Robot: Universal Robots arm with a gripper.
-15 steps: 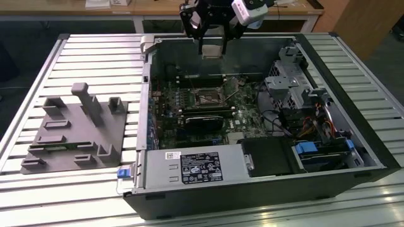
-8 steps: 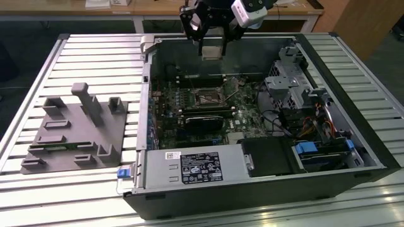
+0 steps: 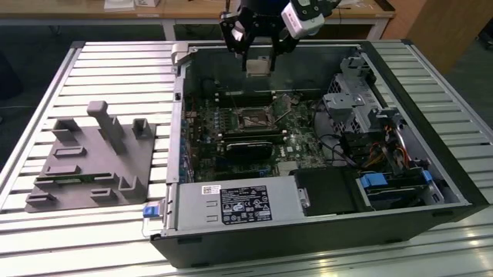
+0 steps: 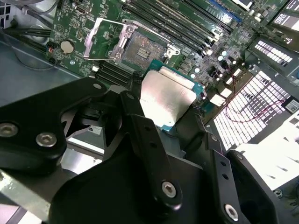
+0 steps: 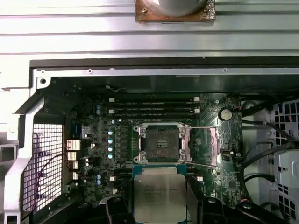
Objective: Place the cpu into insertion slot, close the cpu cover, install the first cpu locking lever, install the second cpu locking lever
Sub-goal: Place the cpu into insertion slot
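Gripper [image 3: 258, 61] closed snug on the cpu [image 4: 167, 95], by its edges I think, hovering above the open insertion slot [image 5: 160, 144].

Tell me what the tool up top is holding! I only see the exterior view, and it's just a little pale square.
Observer: In both wrist views the tool is shut on the cpu, silvery top showing.
Operator: Is its hole free?
Observer: Yes. In the first wrist view the insertion slot lies bare, with nothing in it.
Operator: And the lid?
Observer: In the second wrist view the cpu cover stands swung open beside the slot.
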